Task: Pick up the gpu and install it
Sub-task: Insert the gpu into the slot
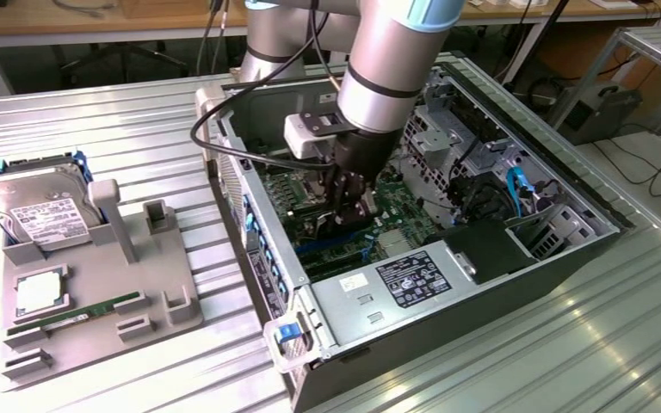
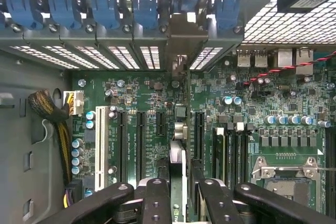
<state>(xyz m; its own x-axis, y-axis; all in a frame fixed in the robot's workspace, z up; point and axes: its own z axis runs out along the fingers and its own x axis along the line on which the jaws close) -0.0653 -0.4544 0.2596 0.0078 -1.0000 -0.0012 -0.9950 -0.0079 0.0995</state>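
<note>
Currently, pick-up is complete: the hand [image 1: 348, 211] sits inside the open steel case [image 1: 446, 361], with its 2 black fingers [image 2: 156, 203] closed on the gpu [image 2: 178, 163]. The card stands edge-on among the long black expansion slots [image 2: 140, 140] of the green motherboard [image 2: 273, 103]. Its silvery stamped bracket [image 2: 181, 40] meets the perforated rear panel [image 2: 121, 56].

Judged status: insertion is in progress. Full seating cannot be confirmed, and release is not yet done.

In the exterior view, a grey moulded fixture [image 1: 101, 284] lies at 9 o'clock from the case. It carries the metal hard drive [image 1: 38, 215] and the narrow green RAM stick [image 1: 89, 311].
</note>
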